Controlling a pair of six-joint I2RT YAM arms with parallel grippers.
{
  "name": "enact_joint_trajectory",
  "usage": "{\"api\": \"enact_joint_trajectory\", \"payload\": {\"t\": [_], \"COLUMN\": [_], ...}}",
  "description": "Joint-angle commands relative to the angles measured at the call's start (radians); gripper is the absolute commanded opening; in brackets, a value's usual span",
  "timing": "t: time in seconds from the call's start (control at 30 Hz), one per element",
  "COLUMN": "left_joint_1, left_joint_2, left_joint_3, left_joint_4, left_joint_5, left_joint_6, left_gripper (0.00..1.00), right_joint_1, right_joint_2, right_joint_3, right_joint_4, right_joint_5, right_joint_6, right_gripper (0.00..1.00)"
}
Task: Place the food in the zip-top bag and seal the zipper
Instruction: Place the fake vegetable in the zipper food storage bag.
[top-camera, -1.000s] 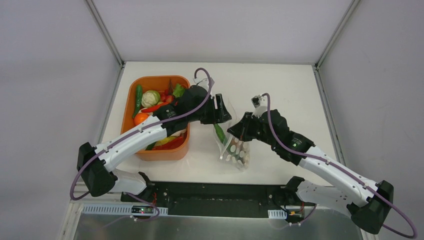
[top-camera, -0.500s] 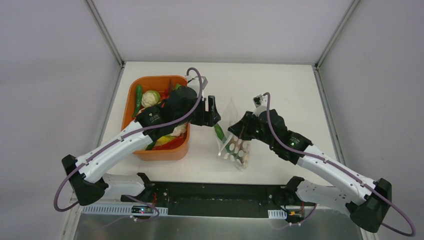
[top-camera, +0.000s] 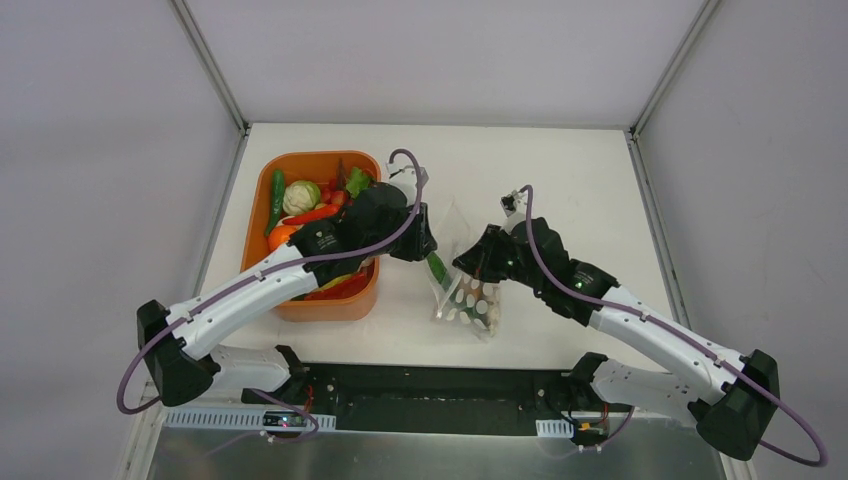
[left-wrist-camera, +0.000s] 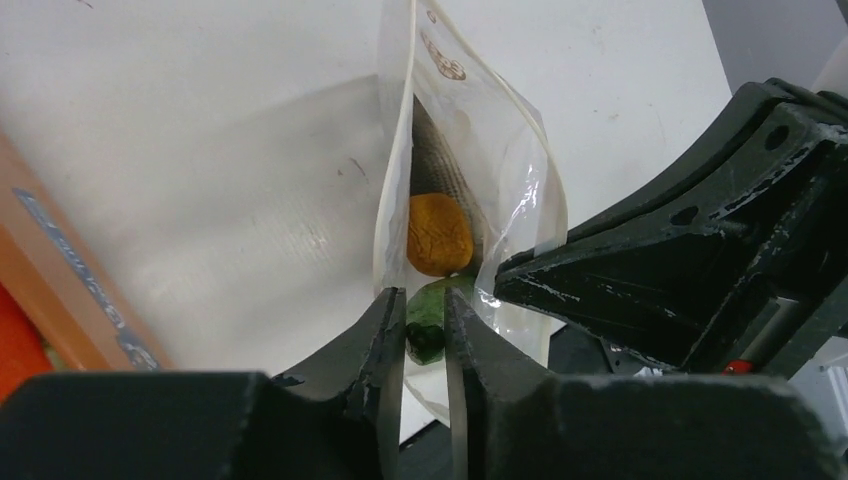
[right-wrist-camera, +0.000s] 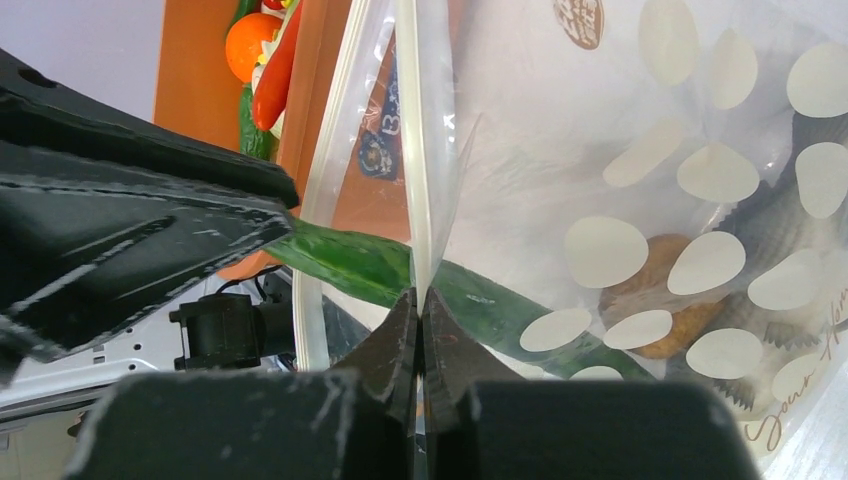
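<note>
On the white table (top-camera: 560, 170), just right of the orange plastic tub (top-camera: 318, 155), we see the right gripper (right-wrist-camera: 420, 300) clenched on the thin press-seal zipper (right-wrist-camera: 415, 150) of the clear, white-dotted plastic zip-top bag (top-camera: 478, 305), holding its mouth up and open. The left gripper (left-wrist-camera: 425, 295) sits at that mouth, jaws almost together about the end of a long green toy vegetable (right-wrist-camera: 350, 262) lying half in, half out. Whether it grips or merely flanks the piece, we cannot tell.

We judge the piece should go fully below the strip before release, with the right hold steady, so nothing fouls the seal.

We count one bag, one tub, two grippers and three pieces in the bag: the green one, a lumpy orange-brown piece (left-wrist-camera: 438, 235) and a dark ridged piece (left-wrist-camera: 432, 165). The tub's heap of toy food resists an exact count.
</note>
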Motion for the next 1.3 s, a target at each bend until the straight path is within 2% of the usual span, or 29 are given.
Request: {"api": "enact_joint_trajectory", "payload": {"t": [0.0,0.07,0.17,0.37,0.5,0.73,0.87,0.93,1.03,1.07,1.13,1.27], "left_joint_1": [-0.023,-0.033,-0.047,-0.054,-0.054,-0.054,-0.052,-0.053,-0.052,-0.053,-0.052,-0.053], "left_joint_2": [0.042,0.068,0.083,0.123,0.194,0.284,0.329,0.337,0.331,0.323,0.299,0.226], "left_joint_3": [0.057,0.095,0.115,0.167,0.234,0.28,0.328,0.341,0.349,0.344,0.342,0.319], "left_joint_4": [0.034,0.0,-0.013,-0.039,-0.091,-0.081,-0.096,-0.088,-0.083,-0.08,-0.089,-0.087], "left_joint_5": [0.032,0.048,0.037,0.027,-0.034,-0.098,-0.127,-0.117,-0.106,-0.11,-0.106,-0.044], "left_joint_6": [0.009,0.02,0.025,0.033,0.046,0.043,0.052,0.057,0.058,0.058,0.06,0.082], "left_gripper": [0.16,0.08,0.05,0.06,0.05,0.04,0.11,0.27,0.4,0.49,0.52,0.56], "right_joint_1": [-0.005,-0.004,-0.004,-0.004,-0.003,-0.004,-0.004,-0.004,-0.004,-0.004,-0.003,-0.003], "right_joint_2": [-0.022,-0.025,-0.031,-0.035,-0.056,-0.12,-0.142,-0.149,-0.148,-0.146,-0.138,-0.119], "right_joint_3": [0.036,0.04,0.042,0.054,0.045,0.043,0.042,0.037,0.036,0.037,0.041,0.038], "right_joint_4": [0.022,0.02,0.02,0.014,0.031,0.059,0.038,0.024,0.003,-0.009,-0.032,-0.035], "right_joint_5": [-0.025,-0.026,-0.029,-0.05,-0.065,-0.11,-0.104,-0.082,-0.037,-0.011,0.056,0.095], "right_joint_6": [0.009,0.009,0.007,0.002,-0.001,-0.024,-0.032,-0.028,-0.018,-0.009,0.009,0.013], "right_gripper": [0.01,0.01,0.01,0.01,0.01,0.01,0.01,0.01,0.01,0.01,0.01,0.01]}}
